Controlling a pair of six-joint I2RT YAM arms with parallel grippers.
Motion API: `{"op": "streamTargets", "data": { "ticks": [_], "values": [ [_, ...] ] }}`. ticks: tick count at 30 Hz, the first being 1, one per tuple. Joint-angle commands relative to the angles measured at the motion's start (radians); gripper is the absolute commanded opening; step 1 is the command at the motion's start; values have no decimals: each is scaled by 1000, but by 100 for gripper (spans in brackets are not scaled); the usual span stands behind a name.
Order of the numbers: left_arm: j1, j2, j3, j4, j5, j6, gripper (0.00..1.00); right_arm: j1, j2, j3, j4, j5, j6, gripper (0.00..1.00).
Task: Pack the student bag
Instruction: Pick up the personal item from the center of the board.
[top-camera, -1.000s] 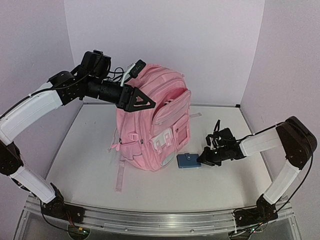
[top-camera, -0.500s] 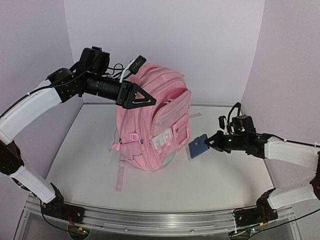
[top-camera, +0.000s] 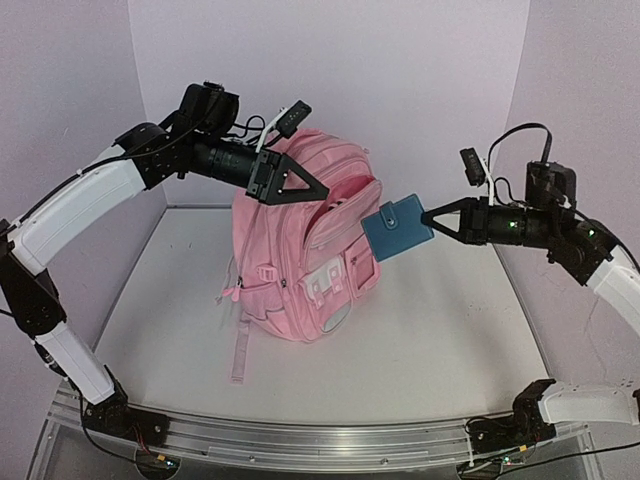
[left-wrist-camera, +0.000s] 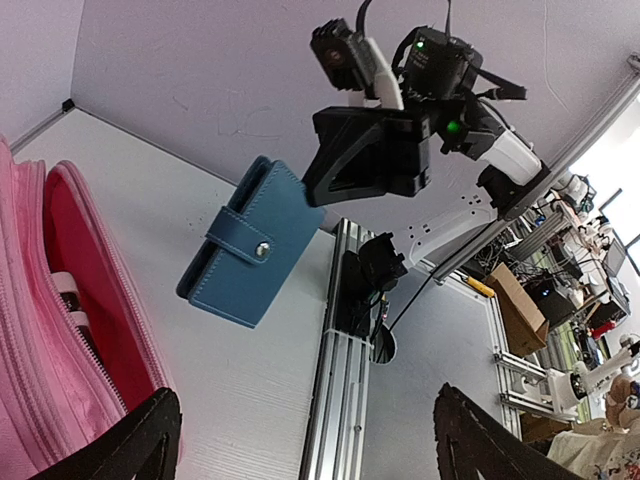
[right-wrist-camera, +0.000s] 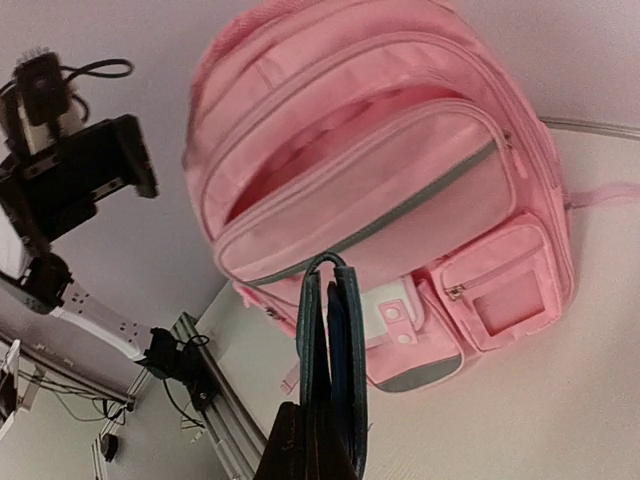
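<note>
We see the pink student bag (top-camera: 300, 250) standing upright in the middle of the white table (top-camera: 450, 330), its front pocket unzipped and gaping toward the right. Our left gripper (top-camera: 316, 189) hangs at the bag's top, fingers spread wide with nothing between them. Our right gripper (top-camera: 425, 215) is clamped on a blue snap-tab wallet (top-camera: 397, 228), held in the air just right of the bag's open pocket.
</note>
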Motion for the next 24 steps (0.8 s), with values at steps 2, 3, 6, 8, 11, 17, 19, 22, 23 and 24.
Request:
{"op": "streamTargets", "data": {
  "ticks": [2,3,6,8,11,17,19,22,23,24],
  "values": [
    [4,48,101,-56,65,34,88,7,26,136,-54,-280,-91,0],
    [3,57,110,-67,74,34,88,10,37,156,-54,-295,-99,0],
    [2,78,129,-83,128,31,88,16,69,211,-53,-328,-122,0],
    [1,91,144,-99,177,31,87,25,99,244,-51,-352,-142,0],
    [-4,107,167,-121,202,32,87,42,164,303,-50,-357,-166,0],
    [-15,123,180,-161,195,48,87,108,265,382,-48,-352,-217,0],
    [-16,124,176,-164,199,49,86,124,295,403,-47,-348,-229,0],
    [-20,129,173,-173,209,54,72,139,318,414,-35,-336,-235,0],
    [-20,129,172,-177,209,57,66,140,323,415,-26,-333,-234,0],
    [-20,128,169,-179,206,59,60,141,327,413,-15,-333,-231,0]
  ]
}}
